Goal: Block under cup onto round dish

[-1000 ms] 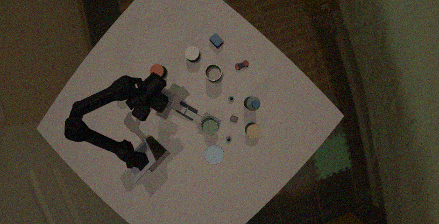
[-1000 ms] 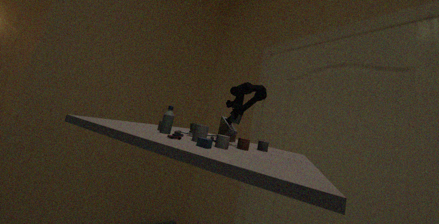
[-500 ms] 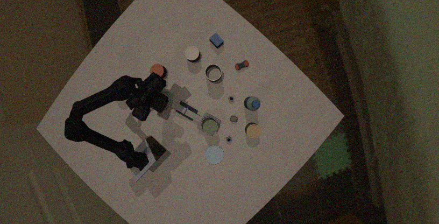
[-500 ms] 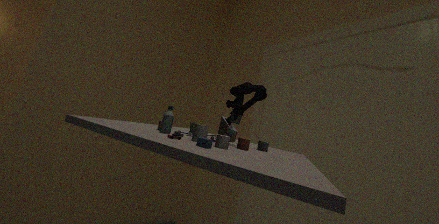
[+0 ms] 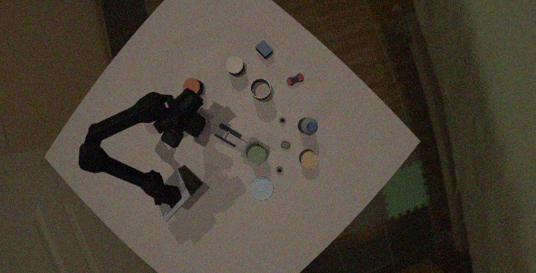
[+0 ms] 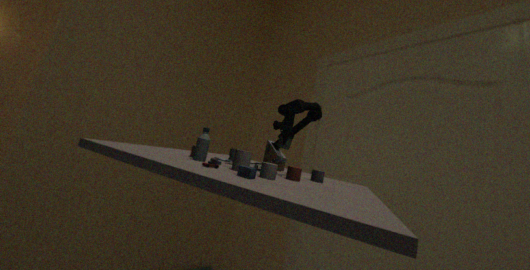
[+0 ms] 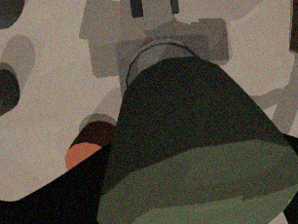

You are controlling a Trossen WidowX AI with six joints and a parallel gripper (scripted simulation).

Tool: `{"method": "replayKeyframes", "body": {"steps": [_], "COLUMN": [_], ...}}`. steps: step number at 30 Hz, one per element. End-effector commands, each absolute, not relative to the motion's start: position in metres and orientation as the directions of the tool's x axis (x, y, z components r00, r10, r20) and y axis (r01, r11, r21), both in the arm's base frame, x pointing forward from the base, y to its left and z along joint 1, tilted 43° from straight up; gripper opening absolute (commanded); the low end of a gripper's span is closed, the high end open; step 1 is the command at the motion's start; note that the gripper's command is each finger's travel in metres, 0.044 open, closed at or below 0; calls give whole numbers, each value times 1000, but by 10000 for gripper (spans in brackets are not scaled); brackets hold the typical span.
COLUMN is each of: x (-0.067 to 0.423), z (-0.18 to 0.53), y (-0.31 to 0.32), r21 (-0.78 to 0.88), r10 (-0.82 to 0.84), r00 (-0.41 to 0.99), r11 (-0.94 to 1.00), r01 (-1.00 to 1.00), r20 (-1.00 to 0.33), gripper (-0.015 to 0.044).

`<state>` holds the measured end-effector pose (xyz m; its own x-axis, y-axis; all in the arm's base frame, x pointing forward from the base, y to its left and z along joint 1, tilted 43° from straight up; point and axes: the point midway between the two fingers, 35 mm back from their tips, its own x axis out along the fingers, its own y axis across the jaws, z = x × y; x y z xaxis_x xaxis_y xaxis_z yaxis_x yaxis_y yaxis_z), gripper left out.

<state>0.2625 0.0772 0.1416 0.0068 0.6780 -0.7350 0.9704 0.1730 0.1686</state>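
Note:
My gripper [image 5: 182, 118] is shut on a dark green cup [image 7: 195, 158] and holds it above the table, over the left end of the small balance [image 5: 229, 134]. In the overhead view the arm hides the held cup. The other green cup [image 5: 256, 153] stands on the balance's right end. The pale blue round dish [image 5: 261, 188] lies on the table just below that cup. I cannot make out the block; the held cup hides the plate under it.
An orange cylinder [image 5: 192, 84] stands close to the gripper and also shows in the wrist view [image 7: 83, 154]. Farther off are a white cylinder [image 5: 234, 64], an open ring cup [image 5: 261, 88], a blue box [image 5: 264, 48], a toy car [image 5: 295, 79], a bottle [image 5: 308, 126] and a yellow cylinder [image 5: 309, 159].

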Motion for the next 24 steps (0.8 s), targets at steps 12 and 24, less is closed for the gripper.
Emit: {"method": "replayKeyframes", "body": {"steps": [12, 24], "x": [260, 242], "z": [140, 140], "y": [99, 165], "r21": [172, 212], "r10": [665, 666], "r00": [6, 20], "r11": [183, 209], "r01": [968, 954], "r20": [-747, -746], "gripper": [0, 0]}}
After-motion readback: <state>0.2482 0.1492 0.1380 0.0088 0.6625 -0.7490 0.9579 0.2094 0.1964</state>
